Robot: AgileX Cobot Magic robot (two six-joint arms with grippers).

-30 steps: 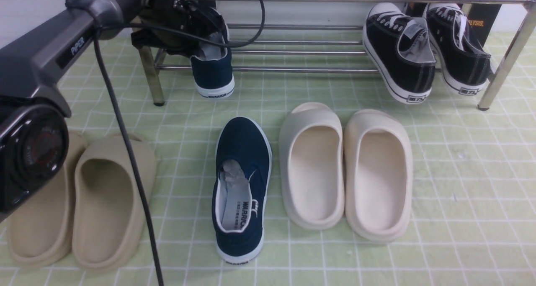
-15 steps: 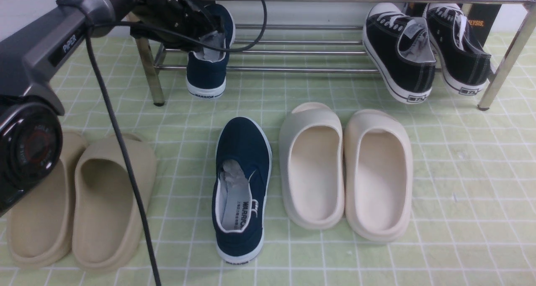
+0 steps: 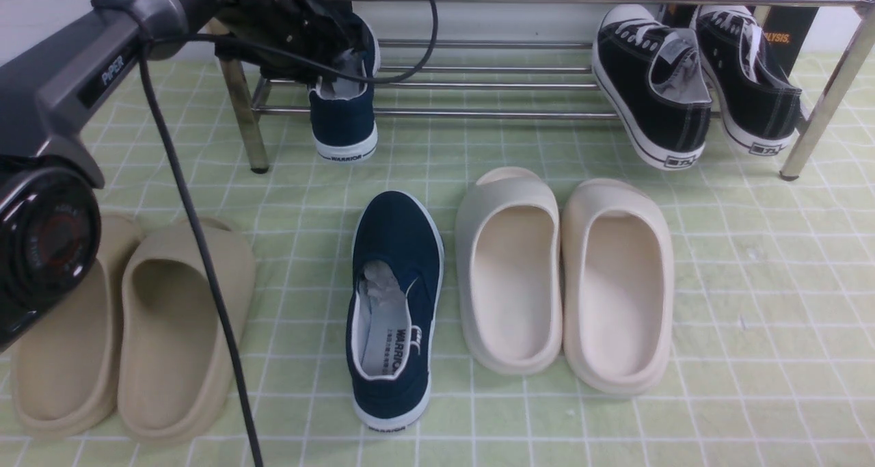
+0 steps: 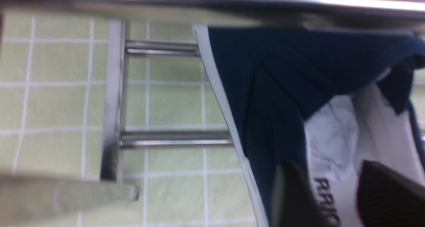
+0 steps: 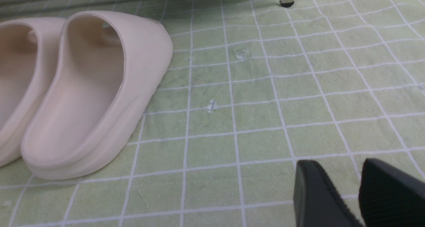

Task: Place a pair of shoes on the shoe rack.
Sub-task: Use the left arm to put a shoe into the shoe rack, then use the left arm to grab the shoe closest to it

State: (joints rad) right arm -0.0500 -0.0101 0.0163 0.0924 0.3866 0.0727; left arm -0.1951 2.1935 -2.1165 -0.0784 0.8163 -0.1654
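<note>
green checked mat (image 3: 752,282); navy shoe (image 3: 344,122) on shoe rack (image 3: 519,113), left fingers (image 4: 292,200) spread over its collar

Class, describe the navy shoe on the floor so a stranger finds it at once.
From the chrome shoe rack, look down to the green mat. Between the beige slides and the cream slides lies a navy slip-on, the only dark shoe there.

The left arm (image 3: 75,77) is a smooth, dark grey link bearing a black label (image 3: 113,70) with "PIPER" in pale letters. At its near end sits a round, glossy black joint cap (image 3: 48,248) with a dull red ring inside. A thick black cable (image 3: 198,248) drops from the elbow, and a thinner one loops at the wrist. The left fingers (image 4: 295,193) are black wedges, one with a ribbed pad. The right fingers (image 5: 315,193) are matte black with finely ridged pads.
</note>
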